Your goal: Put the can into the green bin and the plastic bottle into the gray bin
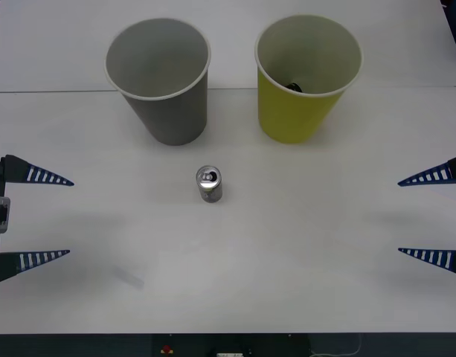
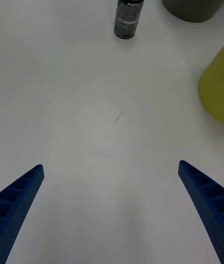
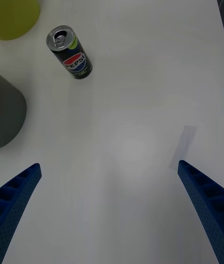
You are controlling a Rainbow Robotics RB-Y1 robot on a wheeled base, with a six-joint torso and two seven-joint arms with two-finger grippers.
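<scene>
The can [image 1: 208, 184] stands upright at the middle of the white table, silver top up, dark label on its side [image 2: 129, 10] [image 3: 70, 53]. Behind it stand the gray bin [image 1: 172, 111] on the left and the green bin [image 1: 302, 111] on the right, both upright. A small dark thing lies inside the green bin. The plastic bottle is out of view. My left gripper [image 1: 70, 218] hangs open at the table's left edge, my right gripper [image 1: 399, 217] open at the right edge. Both are far from the can and hold nothing.
A faint pale strip [image 1: 129, 277] lies flat on the table near the left front, seen too in the left wrist view [image 3: 183, 147]. The table's front edge [image 1: 228, 334] runs close below. Bare table surrounds the can on all sides.
</scene>
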